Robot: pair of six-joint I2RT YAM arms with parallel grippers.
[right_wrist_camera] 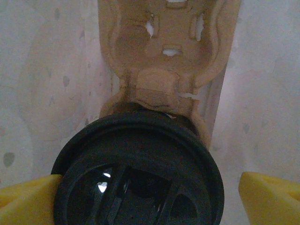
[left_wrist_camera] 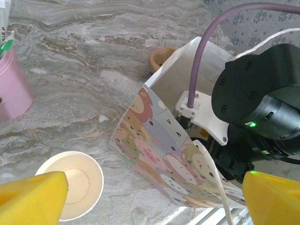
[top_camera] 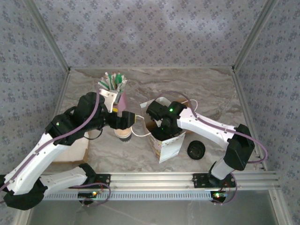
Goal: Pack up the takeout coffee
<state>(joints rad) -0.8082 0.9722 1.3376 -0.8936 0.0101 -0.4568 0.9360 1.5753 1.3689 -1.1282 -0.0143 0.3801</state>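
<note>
**Two arms at a marbled worktop (top_camera: pixel 211 93), packing in progress.**

- **Left tool (left_wrist_camera: pixel 153 197):** released, with its yellow fingertips (left_wrist_camera: pixel 33 197) spread wide. It hangs over one open paper cup (left_wrist_camera: pixel 70 185). The cup is cream-white inside and stands upright on the worktop just beside the bag.
- **Right tool (right_wrist_camera: pixel 150 199):** likewise released. It reaches down into the paper bag (left_wrist_camera: pixel 159 150), which is printed with cartoon animal faces.
- **Inside the bag:** a black lid (right_wrist_camera: pixel 140 173) lies between the right tool's yellow fingertips (right_wrist_camera: pixel 269 197). One fingertip is at the lid's rim and the other stands apart from it. The lid sits against a brown moulded carrier (right_wrist_camera: pixel 168 61). What lies beneath the lid is hidden.
- **On the worktop:** a second black lid (top_camera: pixel 196 150) lies loose to the right of the bag, apart from it.
- **Behind the bag:** a brownish rounded object (left_wrist_camera: pixel 161 56) shows at the bag's far edge; its kind cannot be told.

**Count:**

| Thing | Number |
|---|---|
| Black lids | two |
| Open paper cups | one |
| Bags | one |
| Carriers | one |
| Pink cup (left_wrist_camera: pixel 14 86), holding straws and sticks (top_camera: pixel 112 80) | one |

**Writing:** the marks on the white wrapper above the pink cup are too small to read.
</note>
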